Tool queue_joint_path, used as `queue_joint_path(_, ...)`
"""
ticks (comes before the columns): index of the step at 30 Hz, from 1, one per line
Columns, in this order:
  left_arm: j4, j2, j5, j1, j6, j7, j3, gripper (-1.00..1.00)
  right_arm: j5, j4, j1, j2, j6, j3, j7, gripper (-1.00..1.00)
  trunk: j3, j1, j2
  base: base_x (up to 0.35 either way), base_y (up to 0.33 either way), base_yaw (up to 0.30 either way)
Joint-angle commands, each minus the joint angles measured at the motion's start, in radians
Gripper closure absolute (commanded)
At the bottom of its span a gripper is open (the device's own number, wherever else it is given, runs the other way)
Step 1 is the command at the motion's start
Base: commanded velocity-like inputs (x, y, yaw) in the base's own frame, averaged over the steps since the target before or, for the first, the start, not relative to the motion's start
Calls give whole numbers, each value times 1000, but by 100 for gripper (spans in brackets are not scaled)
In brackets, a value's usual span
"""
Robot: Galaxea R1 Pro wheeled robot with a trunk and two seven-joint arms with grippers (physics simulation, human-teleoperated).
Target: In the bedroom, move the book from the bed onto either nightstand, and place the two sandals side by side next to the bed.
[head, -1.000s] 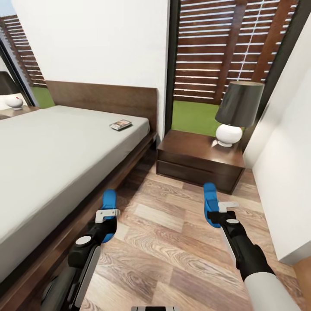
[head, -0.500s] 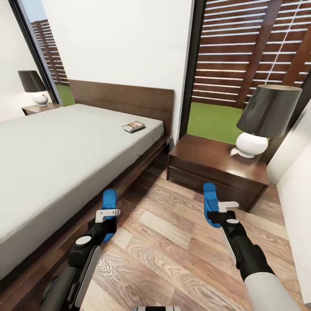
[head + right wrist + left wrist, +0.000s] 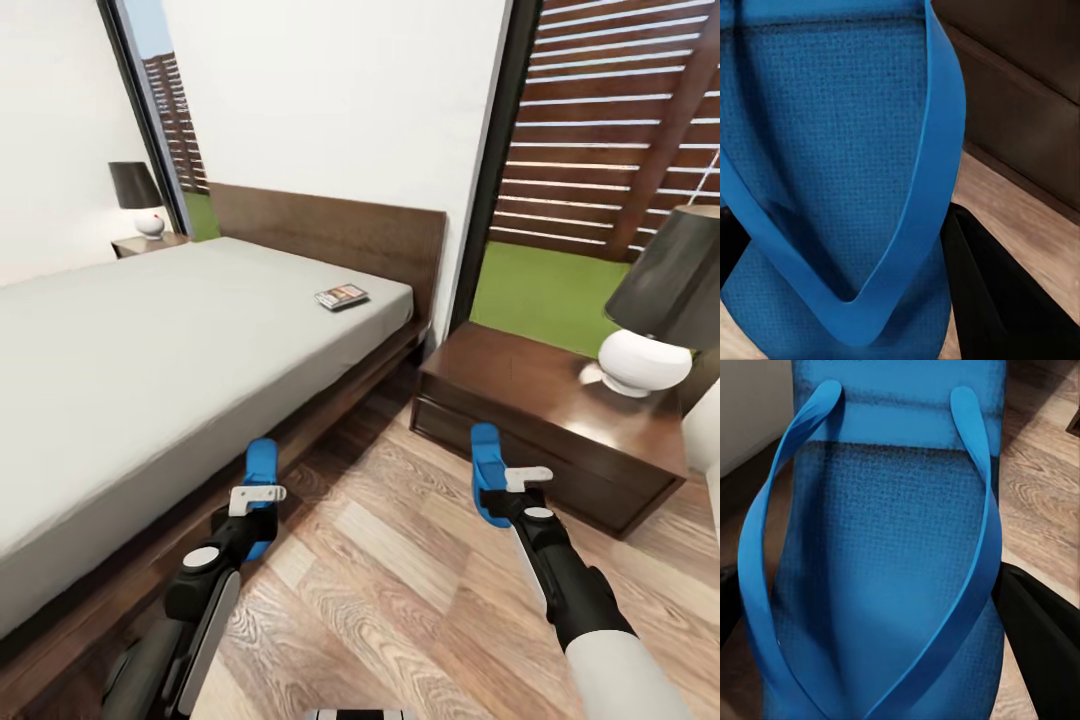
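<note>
Sandals: one flat blue sandal point(image 3: 261, 470) is pinched in the left pincer point(image 3: 257, 494) beside the bed point(image 3: 150, 340), the other sandal point(image 3: 486, 482) in the right pincer point(image 3: 520, 484) before the nightstand point(image 3: 540, 400). Thin, light and probably flexible, each is best held across the sole, not by its straps. Book point(image 3: 341, 297): slim, stiff, lying near the headboard; take it by an edge.
</note>
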Motion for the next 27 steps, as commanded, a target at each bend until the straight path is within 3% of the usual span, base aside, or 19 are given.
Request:
queue_joint_path(1, -1, 0, 3, -1, 6, 6, -3, 100, 6, -1, 0, 0, 6, 1, -1, 100, -1, 0, 0, 163, -305, 270)
queue_joint_path(14, 0, 0, 2, -1, 6, 6, -5, 100, 7, -1, 0, 0, 6, 1, -3, 100, -1, 0, 0, 73, -321, 270)
queue_joint_path(27, 0, 1, 3, 1, -2, 6, -5, 100, 6, -1, 0, 0, 6, 1, -1, 100, -1, 0, 0, 0, -38, 270)
